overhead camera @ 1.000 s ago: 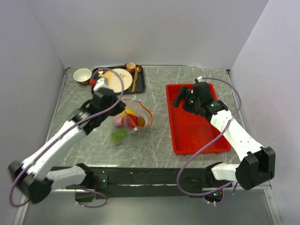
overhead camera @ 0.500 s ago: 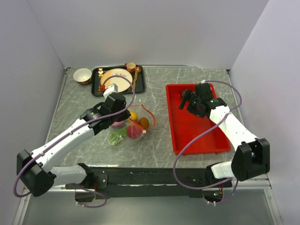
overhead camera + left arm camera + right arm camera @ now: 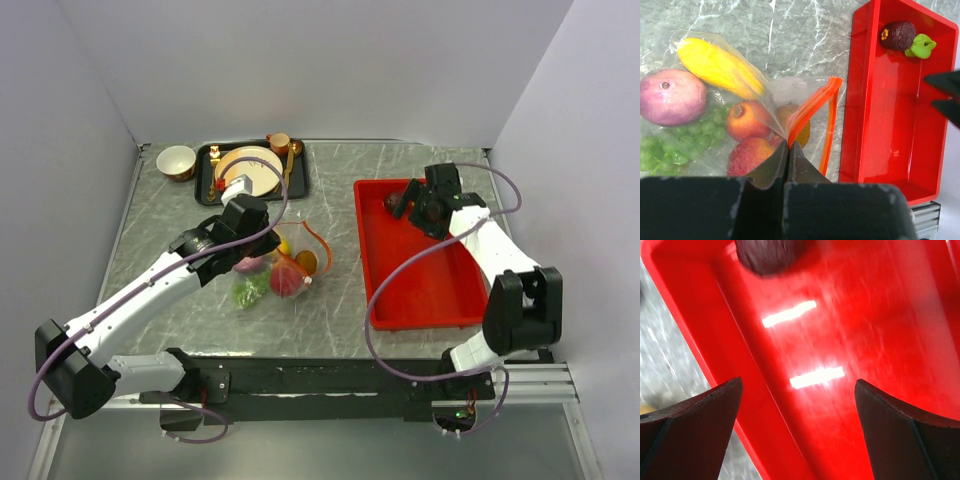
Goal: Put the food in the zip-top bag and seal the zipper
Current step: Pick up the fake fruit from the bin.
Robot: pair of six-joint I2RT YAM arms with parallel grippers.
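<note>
R gripper (image 3: 404, 206), spread, has shifted to tray's (image 3: 890, 150) far end. L gripper (image 3: 788, 145) pinches bag (image 3: 790, 89) of fruit (image 3: 746, 120). Tray holds purple piece (image 3: 897, 34), green piece (image 3: 921, 46).

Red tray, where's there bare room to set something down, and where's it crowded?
In the red tray, the middle and near end are bare, bordered by its walls. Its far end is crowded: a dark purple piece and a green piece sit in the far left corner, and the open right gripper hovers over that end.
</note>
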